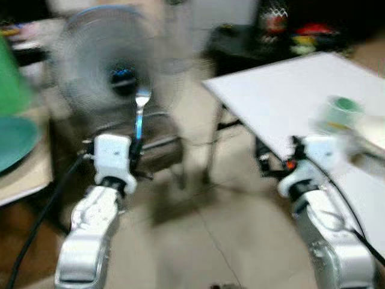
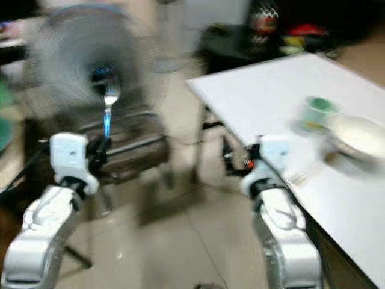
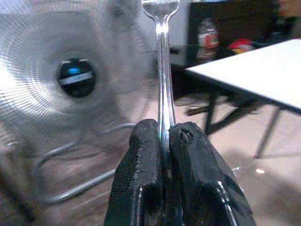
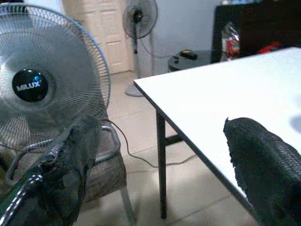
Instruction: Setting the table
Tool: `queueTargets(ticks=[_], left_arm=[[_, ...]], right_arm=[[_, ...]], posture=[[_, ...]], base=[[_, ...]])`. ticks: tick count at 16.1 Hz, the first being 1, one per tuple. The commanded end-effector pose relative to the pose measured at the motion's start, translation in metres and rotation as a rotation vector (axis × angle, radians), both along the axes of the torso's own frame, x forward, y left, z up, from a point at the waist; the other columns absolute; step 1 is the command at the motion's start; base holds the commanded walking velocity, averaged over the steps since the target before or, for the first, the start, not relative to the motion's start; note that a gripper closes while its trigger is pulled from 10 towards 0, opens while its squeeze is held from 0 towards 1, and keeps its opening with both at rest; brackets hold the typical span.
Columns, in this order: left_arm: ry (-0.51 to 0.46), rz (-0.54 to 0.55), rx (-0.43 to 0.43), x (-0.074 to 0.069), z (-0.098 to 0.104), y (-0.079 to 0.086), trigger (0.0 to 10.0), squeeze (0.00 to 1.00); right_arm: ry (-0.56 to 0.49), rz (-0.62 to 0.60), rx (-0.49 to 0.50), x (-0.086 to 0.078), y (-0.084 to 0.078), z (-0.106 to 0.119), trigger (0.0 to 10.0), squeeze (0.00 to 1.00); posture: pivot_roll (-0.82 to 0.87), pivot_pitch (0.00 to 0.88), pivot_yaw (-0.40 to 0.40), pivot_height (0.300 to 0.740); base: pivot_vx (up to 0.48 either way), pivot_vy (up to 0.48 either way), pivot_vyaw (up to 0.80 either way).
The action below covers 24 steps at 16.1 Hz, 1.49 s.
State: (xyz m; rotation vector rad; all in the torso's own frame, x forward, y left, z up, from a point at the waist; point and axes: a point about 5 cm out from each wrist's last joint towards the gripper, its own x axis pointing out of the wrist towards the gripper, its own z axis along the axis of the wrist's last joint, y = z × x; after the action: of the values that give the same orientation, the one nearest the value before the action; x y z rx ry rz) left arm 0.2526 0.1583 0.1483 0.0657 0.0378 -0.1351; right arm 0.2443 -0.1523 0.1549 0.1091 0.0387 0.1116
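1. Seen by the left eye, a fork [image 1: 141,114] is held upright by the left hand [image 1: 133,150] before a fan [image 1: 117,60]; a green cup [image 1: 340,112] stands on the white bench [image 1: 283,96].
2. A white bowl [image 2: 361,135] is shown beside the cup in the right eye view.
3. The fork's handle is clamped between the left fingers [image 3: 141,179].
4. The right hand [image 4: 164,165] is spread apart near the bench's edge.

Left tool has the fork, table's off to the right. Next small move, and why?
Probably swing the left tool right, toward the white rectangular table. It is shut on the silver metal fork, held upright over the floor in front of the grey standing fan, short of the table where the green cup and white bowl stand.
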Motion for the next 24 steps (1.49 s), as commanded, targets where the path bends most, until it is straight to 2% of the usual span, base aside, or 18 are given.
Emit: queueTargets(ticks=[1,2,3,6,7,10,11,12,13,17,24], left_arm=[[-0.012,-0.025,-0.006,0.001,0.004,-0.005,0.0,0.00],[-0.015,-0.024,0.031,0.002,0.005,-0.005,8.7,0.00],[-0.010,-0.029,0.045,0.002,0.003,-0.005,10.0,0.00],[-0.011,-0.083,0.029,-0.003,0.004,-0.011,10.0,0.00],[-0.036,-0.081,-0.007,-0.003,0.006,-0.016,10.0,0.00],[-0.073,-0.083,-0.012,0.002,0.015,-0.025,10.0,0.00],[-0.035,-0.058,-0.018,0.000,0.008,-0.022,10.0,0.00],[-0.002,-0.088,0.036,-0.006,0.000,-0.020,10.0,0.00],[0.008,-0.090,0.046,-0.006,-0.001,-0.020,10.0,0.00],[-0.013,-0.081,0.046,0.000,0.003,-0.017,10.0,0.00],[-0.010,-0.102,0.044,0.001,0.005,-0.015,10.0,0.00]], right_arm=[[-0.014,-0.022,-0.009,-0.001,-0.004,0.002,10.0,0.00],[-0.013,-0.030,-0.004,-0.002,-0.004,0.002,10.0,0.00],[-0.013,-0.031,-0.002,-0.003,-0.003,0.003,10.0,0.00],[-0.010,-0.029,-0.013,-0.007,-0.003,0.004,10.0,0.00],[-0.004,-0.028,-0.001,-0.005,-0.006,0.004,10.0,0.00],[0.016,-0.034,0.009,0.005,-0.006,0.004,10.0,0.00],[0.021,-0.022,-0.018,0.008,-0.004,0.006,10.0,0.00],[0.022,-0.030,-0.021,0.004,-0.004,0.005,10.0,0.00],[0.022,-0.033,-0.021,0.003,-0.005,0.005,10.0,0.00],[0.033,-0.042,-0.024,0.004,-0.003,0.001,10.0,0.00],[0.058,-0.130,-0.027,-0.003,-0.011,0.000,10.0,0.00]], posture=[[0.01,0.000,0.042,0.740],[0.00,0.000,0.047,0.740],[0.00,0.000,0.053,0.740],[0.00,0.000,0.049,0.740],[0.01,0.000,0.026,0.740],[0.00,0.000,0.003,0.740],[0.00,0.000,0.008,0.740],[0.00,0.000,0.009,0.740],[0.00,0.000,0.009,0.740],[0.01,0.000,0.018,0.740],[-0.02,0.000,0.076,0.740]], base=[[0.000,0.000,-0.80],[0.000,0.000,-0.80],[0.000,0.000,-0.80],[0.000,0.000,-0.80],[0.000,0.000,-0.80],[0.000,0.000,-0.80],[0.000,0.000,-0.80],[0.000,0.000,-0.80],[0.000,0.000,-0.80],[0.000,0.068,-0.80],[0.000,0.405,-0.80]])
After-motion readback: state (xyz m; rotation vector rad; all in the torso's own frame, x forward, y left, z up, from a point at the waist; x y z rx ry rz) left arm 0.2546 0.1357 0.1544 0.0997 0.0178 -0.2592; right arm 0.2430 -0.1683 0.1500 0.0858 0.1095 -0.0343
